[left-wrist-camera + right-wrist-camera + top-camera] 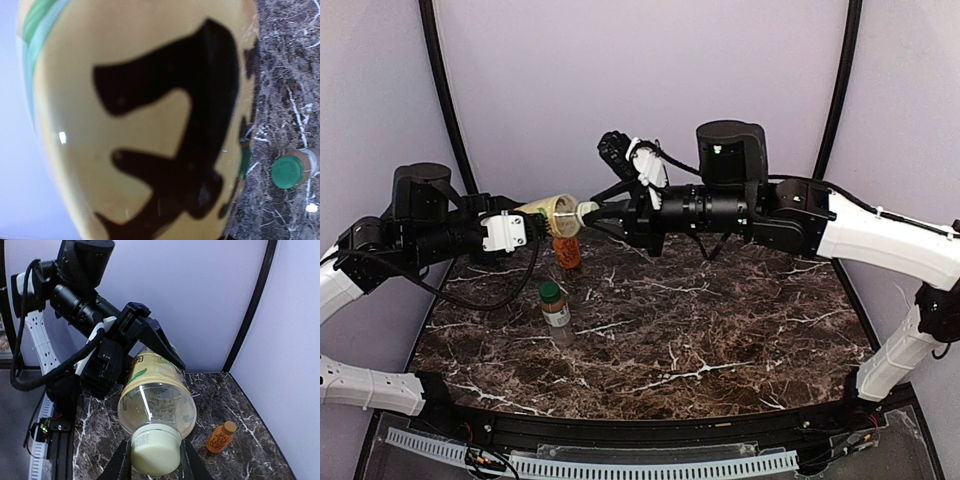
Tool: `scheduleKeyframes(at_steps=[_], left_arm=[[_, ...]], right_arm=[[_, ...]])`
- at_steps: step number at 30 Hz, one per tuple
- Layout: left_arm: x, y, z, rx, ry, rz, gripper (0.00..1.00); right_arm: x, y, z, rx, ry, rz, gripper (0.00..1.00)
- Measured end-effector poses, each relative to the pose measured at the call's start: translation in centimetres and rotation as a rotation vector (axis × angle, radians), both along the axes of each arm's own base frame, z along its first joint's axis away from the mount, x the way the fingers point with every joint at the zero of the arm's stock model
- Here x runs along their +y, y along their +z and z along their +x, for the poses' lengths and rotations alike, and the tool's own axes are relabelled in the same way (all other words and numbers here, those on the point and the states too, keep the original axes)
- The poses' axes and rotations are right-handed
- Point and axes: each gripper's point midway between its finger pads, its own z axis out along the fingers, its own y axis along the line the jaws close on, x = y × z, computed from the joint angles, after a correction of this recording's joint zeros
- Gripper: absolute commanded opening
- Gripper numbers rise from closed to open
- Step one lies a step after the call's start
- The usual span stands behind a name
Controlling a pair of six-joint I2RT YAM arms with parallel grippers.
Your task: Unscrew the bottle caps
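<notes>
left gripper (542, 221): clamped on tall yellow-green plastic tea bottle (157, 400) | right gripper (155, 465): pinching its cream-white round screw cap (155, 452)

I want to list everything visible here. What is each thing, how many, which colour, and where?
tea bottle: 1, yellow-green, held sideways in the air
white cap: 1, cream-white, on the tea bottle
orange bottle: 1, gold-orange cap, on the table under the tea bottle
clear bottle: 1, green cap, standing near the orange bottle
table: 1, dark marble, underneath
left hand: 1, black, shut on the tea bottle
right hand: 1, black, shut on the white cap
</notes>
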Motion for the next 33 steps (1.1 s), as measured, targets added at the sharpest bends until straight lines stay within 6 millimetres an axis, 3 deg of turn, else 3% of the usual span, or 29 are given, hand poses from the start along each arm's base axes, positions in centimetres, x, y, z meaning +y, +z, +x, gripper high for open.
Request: scheduleKeyframes(at_steps=[6,7,9,12,16,21,24,27,30,33], left_arm=[[0.0,-2.0,-2.0,0.135,-0.059,0.015,0.15],[0.0,-2.2,-2.2,0.147,-0.065,0.019,0.15],[-0.1,-2.6,-2.5,0.172,-0.074,0.026,0.15],[-0.3,-3.1,-2.7,0.198,-0.087,0.03,0.14],[-0.8,-3.5,-3.1,0.223,-0.116,0.029,0.15],[-0.9,-2.7,-3.2,0.215,-0.119,0.01,0.15],[-0.8,-2.1,-2.8,0.184,-0.101,-0.004,0.15],[-0.6,-1.2,-1.8,0.123,-0.065,-0.027,0.15],[-0.4,-0.3,-0.5,0.041,-0.017,-0.042,0.16],[-0.2,0.9,1.1,-0.069,0.043,-0.054,0.16]], right_arm=[[0.3,-1.3,-1.8,-0.286,0.019,-0.205,0.0],[0.2,-1.6,-2.0,-0.328,0.022,-0.231,0.05],[0.1,-1.9,-2.1,-0.389,0.024,-0.268,0.35],[0.0,-2.4,-2.1,-0.448,0.026,-0.305,0.96],[0.0,-2.6,-1.9,-0.463,0.006,-0.322,0.99],[-0.9,-1.3,-3.0,-0.377,0.012,-0.249,0.99],[-2.6,1.2,-4.2,-0.265,0.003,-0.134,0.99],[-4.5,5.5,-4.2,-0.096,-0.06,0.046,0.98],[-6.4,8.8,-2.7,0.123,-0.151,0.228,0.92],[-7.4,9.1,-0.4,0.312,-0.23,0.343,0.9]])
